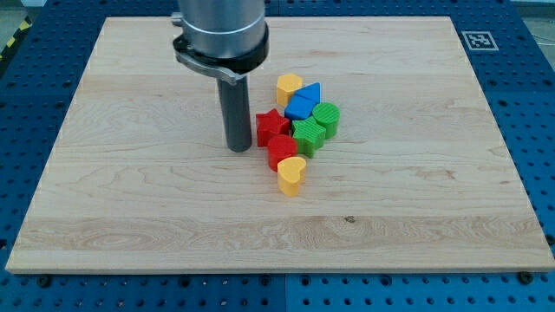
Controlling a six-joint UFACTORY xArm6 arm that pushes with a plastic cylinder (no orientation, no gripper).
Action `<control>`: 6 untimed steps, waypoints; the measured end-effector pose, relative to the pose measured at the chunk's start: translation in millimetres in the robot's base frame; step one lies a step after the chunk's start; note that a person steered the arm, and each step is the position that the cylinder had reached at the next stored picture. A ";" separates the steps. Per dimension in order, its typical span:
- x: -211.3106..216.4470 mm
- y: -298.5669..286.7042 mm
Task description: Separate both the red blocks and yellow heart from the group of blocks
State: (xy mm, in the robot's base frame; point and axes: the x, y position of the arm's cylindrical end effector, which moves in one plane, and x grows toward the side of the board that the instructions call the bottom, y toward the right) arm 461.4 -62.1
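Note:
My tip (238,148) rests on the board just left of the red blocks. A red star-shaped block (270,126) touches the green blocks on its right. A second red block (281,150) sits below it, its shape unclear. The yellow heart (292,174) lies at the bottom of the cluster, touching the lower red block. Another yellow block (289,87) sits at the cluster's top, beside two blue blocks (303,101). A green star-like block (307,134) and a green round block (327,117) sit at the right.
The wooden board (130,191) lies on a blue perforated table. A black-and-white marker tag (479,40) sits at the board's top right corner. The arm's grey body (219,35) hangs over the board's upper middle.

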 end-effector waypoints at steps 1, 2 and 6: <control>-21.0 -4.3; -40.7 10.3; 11.9 53.2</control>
State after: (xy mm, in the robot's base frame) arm 473.3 -8.9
